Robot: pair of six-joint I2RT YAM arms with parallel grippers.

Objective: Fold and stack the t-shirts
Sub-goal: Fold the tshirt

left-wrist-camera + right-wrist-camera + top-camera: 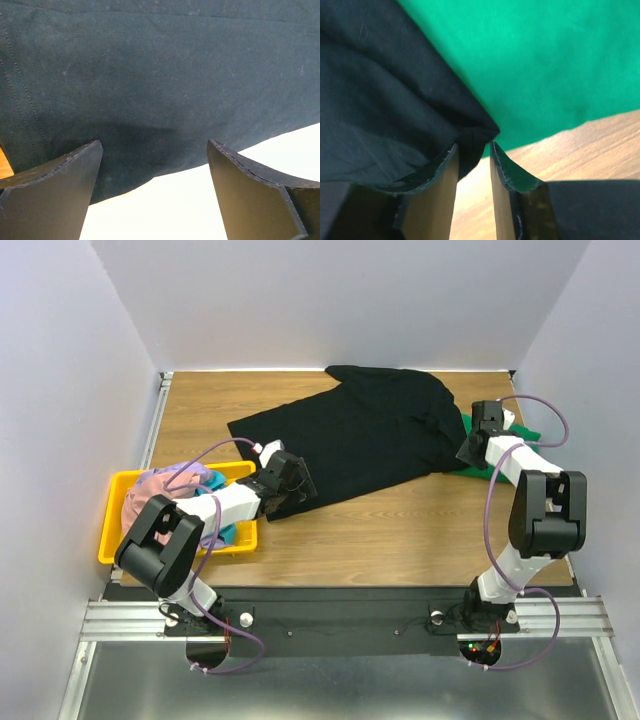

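Note:
A large black t-shirt (370,425) lies spread flat across the middle and far side of the wooden table. My left gripper (293,487) is open at its near-left hem; in the left wrist view (153,145) the cloth edge (150,90) lies just ahead of the spread fingertips. My right gripper (468,452) is at the shirt's right edge. In the right wrist view (473,145) it is closing on a corner of the black t-shirt (395,100), just above the table. A green t-shirt (545,65) lies under and beside that corner (481,470).
A yellow plastic bin (110,530) stands at the left edge, holding a dusty-pink tee (150,490), a lavender one (195,478) and a teal one (228,533). White walls close in the table on three sides. Bare wood (400,530) shows in front of the black shirt.

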